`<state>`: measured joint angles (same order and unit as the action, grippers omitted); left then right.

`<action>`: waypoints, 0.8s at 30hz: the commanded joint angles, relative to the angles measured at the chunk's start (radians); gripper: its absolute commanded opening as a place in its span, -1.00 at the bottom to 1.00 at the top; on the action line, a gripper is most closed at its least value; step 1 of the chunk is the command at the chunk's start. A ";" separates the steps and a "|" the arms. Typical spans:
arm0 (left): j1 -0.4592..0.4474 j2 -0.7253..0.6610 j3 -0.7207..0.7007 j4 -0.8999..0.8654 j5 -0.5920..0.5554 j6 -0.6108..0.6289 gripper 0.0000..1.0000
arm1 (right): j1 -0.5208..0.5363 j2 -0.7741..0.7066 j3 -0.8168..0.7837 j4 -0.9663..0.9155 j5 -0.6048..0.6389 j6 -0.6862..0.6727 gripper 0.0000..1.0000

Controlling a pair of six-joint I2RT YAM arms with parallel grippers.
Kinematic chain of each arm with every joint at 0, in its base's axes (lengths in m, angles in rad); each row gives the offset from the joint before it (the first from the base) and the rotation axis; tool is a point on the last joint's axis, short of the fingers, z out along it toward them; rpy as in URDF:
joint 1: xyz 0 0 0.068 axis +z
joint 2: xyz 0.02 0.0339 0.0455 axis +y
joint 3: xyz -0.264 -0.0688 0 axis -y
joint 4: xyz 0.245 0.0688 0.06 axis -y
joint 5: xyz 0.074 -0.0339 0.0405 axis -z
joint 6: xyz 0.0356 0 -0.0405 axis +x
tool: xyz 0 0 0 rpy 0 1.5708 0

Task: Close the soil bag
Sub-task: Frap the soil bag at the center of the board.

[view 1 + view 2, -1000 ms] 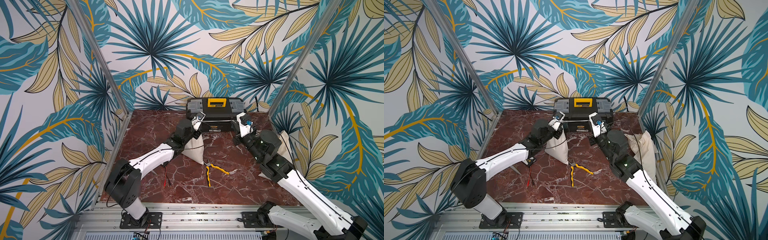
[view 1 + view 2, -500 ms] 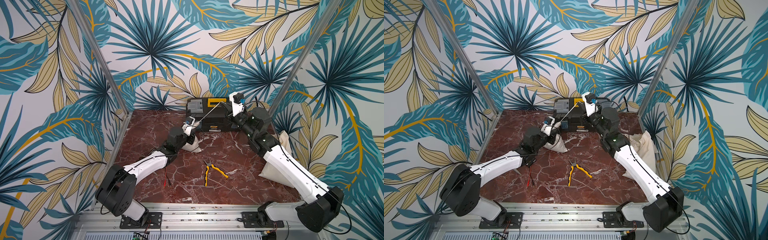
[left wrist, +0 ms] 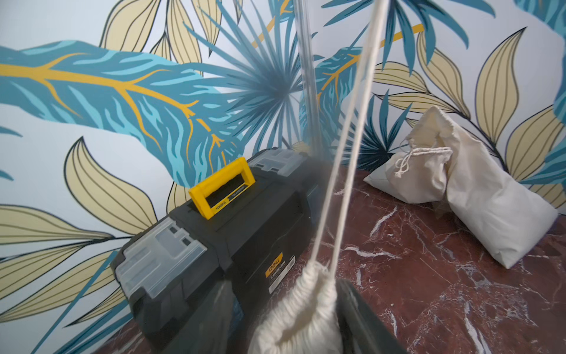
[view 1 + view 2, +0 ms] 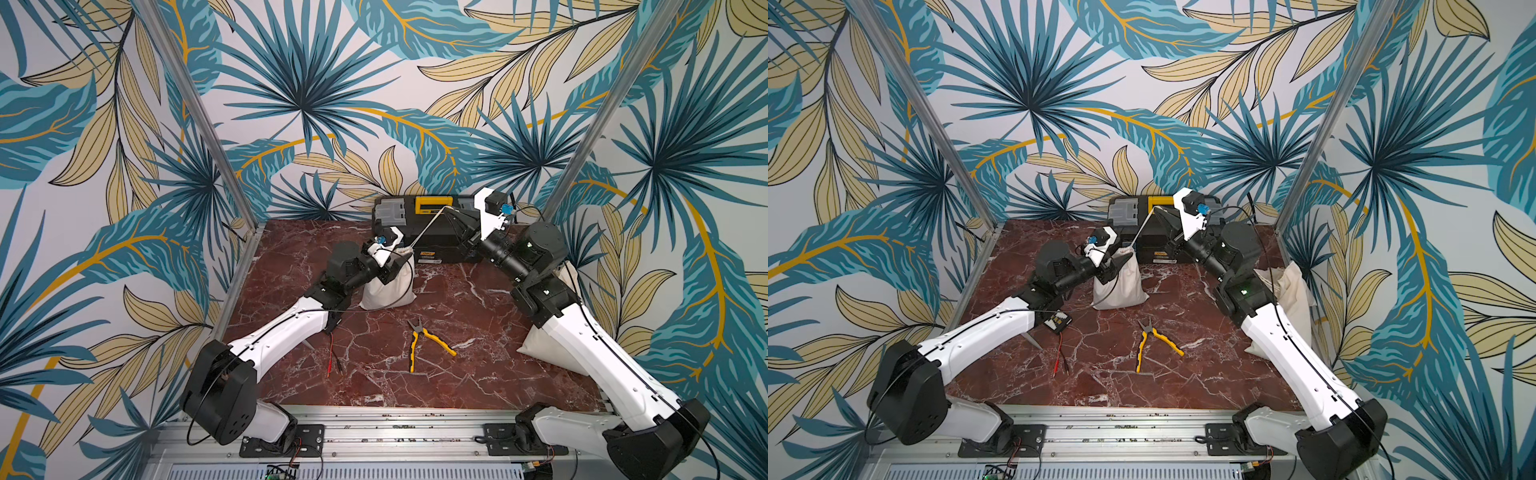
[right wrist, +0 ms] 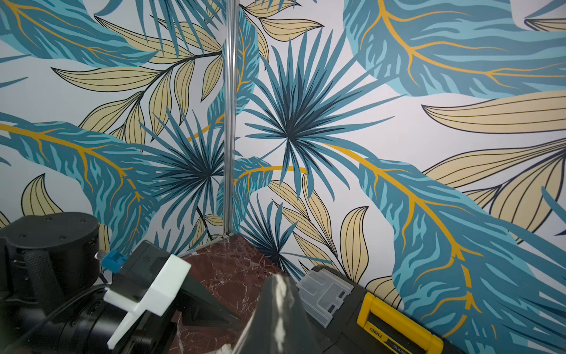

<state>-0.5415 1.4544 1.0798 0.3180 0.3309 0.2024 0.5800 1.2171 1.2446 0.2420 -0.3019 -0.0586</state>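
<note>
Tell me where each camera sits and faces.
Top views: above the front rail, looking down toward the back wall; left arm and right arm show.
Left wrist: on left arm, facing toolbox along the taut drawstring; own fingers flank the soil bag.
Right wrist: on right arm, facing the back-left corner; right gripper, left arm show.
Both wrist views share the toolbox.

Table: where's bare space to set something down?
Free: the front strip of the table between pliers and front rail; the middle between soil bag and right arm; back-left corner beside the toolbox. Crowded: around the soil bag, with left gripper and taut drawstring; right edge, with spare bags.
</note>
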 commanded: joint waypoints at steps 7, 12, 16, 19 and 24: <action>-0.051 0.070 0.150 -0.133 0.126 0.056 0.05 | -0.004 -0.012 -0.021 0.046 -0.031 0.015 -1.00; -0.072 0.091 0.162 -0.203 -0.025 0.067 -0.47 | -0.005 -0.041 -0.023 0.025 0.061 -0.031 -1.00; -0.103 0.079 0.098 -0.274 -0.300 0.106 -0.70 | -0.006 -0.116 -0.011 -0.007 0.231 -0.093 -1.00; -0.121 0.091 0.060 -0.309 -0.512 0.090 -0.88 | -0.007 -0.162 0.002 -0.039 0.337 -0.120 -1.00; -0.121 0.122 0.024 -0.360 -0.752 0.031 -0.90 | -0.010 -0.240 -0.024 -0.041 0.484 -0.132 -1.00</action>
<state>-0.7010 1.5230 1.1759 0.1936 -0.1062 0.2722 0.5915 1.0847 1.2064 0.0040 -0.0319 -0.1658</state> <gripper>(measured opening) 0.099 0.073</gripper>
